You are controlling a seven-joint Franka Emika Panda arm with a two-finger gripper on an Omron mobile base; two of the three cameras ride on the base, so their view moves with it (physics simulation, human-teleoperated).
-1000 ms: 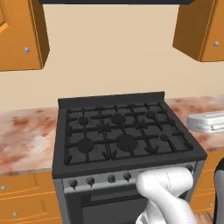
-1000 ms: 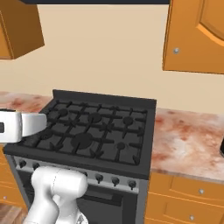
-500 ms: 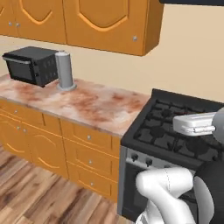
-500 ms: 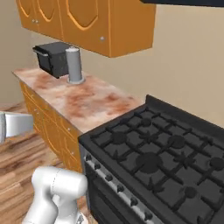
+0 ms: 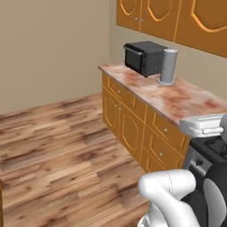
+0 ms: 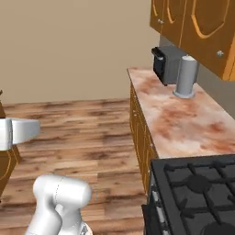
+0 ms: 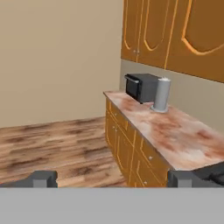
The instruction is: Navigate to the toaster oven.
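The toaster oven, a small black box with a dark glass door, stands at the far end of the marble counter against the wall. The right base view has the toaster oven at upper right, and the hand view has the toaster oven right of centre, some way ahead. My gripper is open, its two dark tips set wide apart with nothing between them. It hangs in the air short of the counter, and its pale hand is at the right edge of the left base view.
A grey metal cylinder stands just beside the toaster oven on the counter. The black gas stove is close on the right. Orange cabinets hang above. Wooden floor and a beige wall lie to the left.
The whole picture has swung left as the base turned: the stove slid off to the right, and the counter end with the toaster oven now lies ahead.
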